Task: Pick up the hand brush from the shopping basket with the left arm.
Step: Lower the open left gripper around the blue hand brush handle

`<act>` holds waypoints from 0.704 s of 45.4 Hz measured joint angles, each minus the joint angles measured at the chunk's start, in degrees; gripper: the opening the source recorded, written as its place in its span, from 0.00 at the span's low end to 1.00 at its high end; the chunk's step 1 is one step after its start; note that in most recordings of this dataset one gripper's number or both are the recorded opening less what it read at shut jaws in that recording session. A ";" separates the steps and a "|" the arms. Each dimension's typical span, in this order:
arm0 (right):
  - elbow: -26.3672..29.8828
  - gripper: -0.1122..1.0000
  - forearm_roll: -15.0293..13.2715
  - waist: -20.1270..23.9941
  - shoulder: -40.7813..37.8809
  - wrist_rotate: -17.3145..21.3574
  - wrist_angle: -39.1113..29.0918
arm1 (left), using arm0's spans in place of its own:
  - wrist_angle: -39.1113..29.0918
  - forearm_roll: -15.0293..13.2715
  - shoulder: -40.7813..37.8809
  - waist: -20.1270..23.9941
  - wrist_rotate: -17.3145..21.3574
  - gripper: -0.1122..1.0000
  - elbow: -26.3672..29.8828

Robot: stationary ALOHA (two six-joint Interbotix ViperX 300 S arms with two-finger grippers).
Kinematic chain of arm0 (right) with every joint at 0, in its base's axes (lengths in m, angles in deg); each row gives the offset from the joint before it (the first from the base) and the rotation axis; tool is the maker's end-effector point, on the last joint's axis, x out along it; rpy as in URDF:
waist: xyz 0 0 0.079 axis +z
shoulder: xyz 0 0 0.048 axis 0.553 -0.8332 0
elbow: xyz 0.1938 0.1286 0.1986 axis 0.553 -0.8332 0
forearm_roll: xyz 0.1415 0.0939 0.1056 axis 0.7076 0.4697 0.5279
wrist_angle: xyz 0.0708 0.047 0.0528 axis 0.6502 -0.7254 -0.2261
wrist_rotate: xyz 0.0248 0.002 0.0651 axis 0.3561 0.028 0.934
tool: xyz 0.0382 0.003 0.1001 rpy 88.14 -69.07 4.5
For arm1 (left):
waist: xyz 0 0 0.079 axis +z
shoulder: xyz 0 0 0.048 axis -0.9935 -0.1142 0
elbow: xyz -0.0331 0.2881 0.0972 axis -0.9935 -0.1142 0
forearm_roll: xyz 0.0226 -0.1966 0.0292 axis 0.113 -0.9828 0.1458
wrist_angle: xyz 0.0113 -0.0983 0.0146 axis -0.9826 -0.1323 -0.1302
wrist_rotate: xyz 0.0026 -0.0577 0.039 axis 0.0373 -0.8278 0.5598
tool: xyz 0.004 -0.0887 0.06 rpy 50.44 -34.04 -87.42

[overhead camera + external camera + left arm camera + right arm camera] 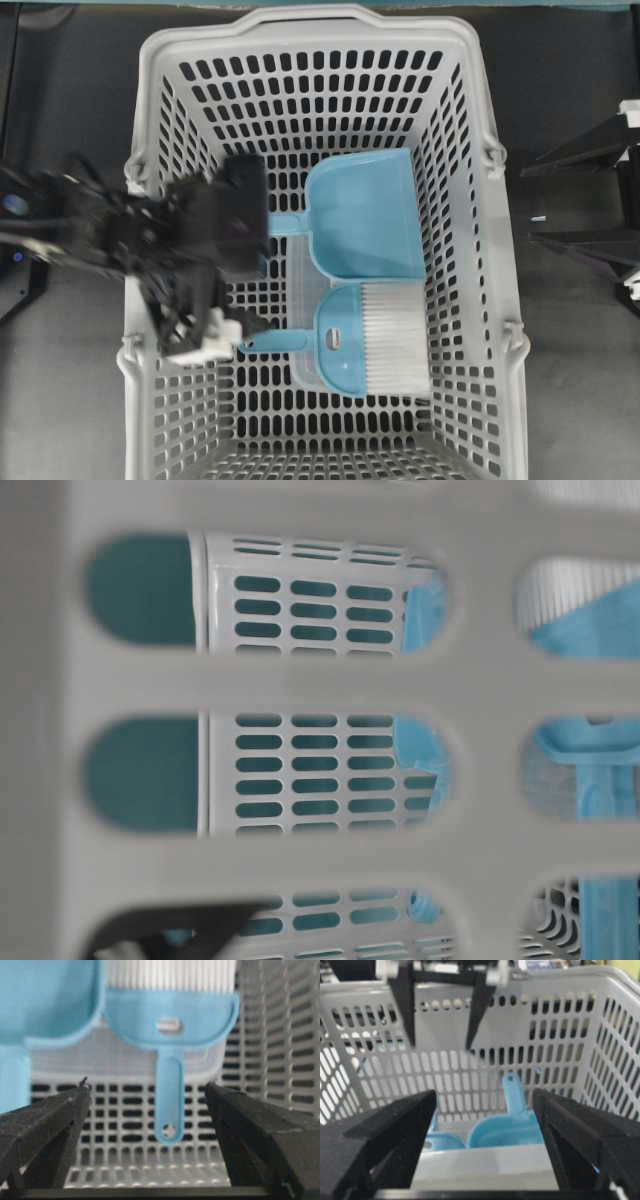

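Inside the basket point(480, 250), the left hand point(147, 1097) hangs open, fingers either side of the brush point(170, 1035) handle; right hand point(485, 1105) open too. No readable writing.

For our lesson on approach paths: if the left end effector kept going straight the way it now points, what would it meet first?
Most likely the hand brush: its thin handle lies between the open fingers of the left end effector, pointing back at it. Depth is unclear, so it could touch the shopping basket floor first.
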 measured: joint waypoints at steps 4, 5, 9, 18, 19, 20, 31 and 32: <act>0.00 0.77 0.00 0.00 0.00 0.00 0.00 | -1.05 0.00 -3.16 -1.58 -0.62 0.91 0.70; 0.00 0.77 0.09 0.00 0.00 0.00 0.09 | -1.41 0.00 -3.78 -1.93 -0.62 0.91 0.88; -0.18 0.77 0.00 0.09 0.00 0.00 0.18 | -2.90 0.00 -6.59 -2.90 -0.62 0.91 2.29; -0.70 0.77 0.00 0.35 0.00 0.00 1.05 | -4.83 -0.09 -12.13 -3.16 -0.62 0.91 4.04; -0.70 0.77 0.00 0.44 0.00 -0.09 1.05 | -4.92 -0.09 -12.74 -3.16 -0.62 0.91 4.13; -0.70 0.77 0.00 0.53 0.00 0.00 1.14 | -4.92 -0.09 -13.18 -3.16 -0.70 0.91 4.13; -1.14 0.77 0.09 1.05 0.00 0.00 1.32 | -5.19 -0.09 -17.84 -3.16 -0.97 0.91 3.96; -1.23 0.77 0.09 1.05 0.00 0.00 1.32 | -5.27 0.00 -18.28 -3.16 -0.97 0.91 3.96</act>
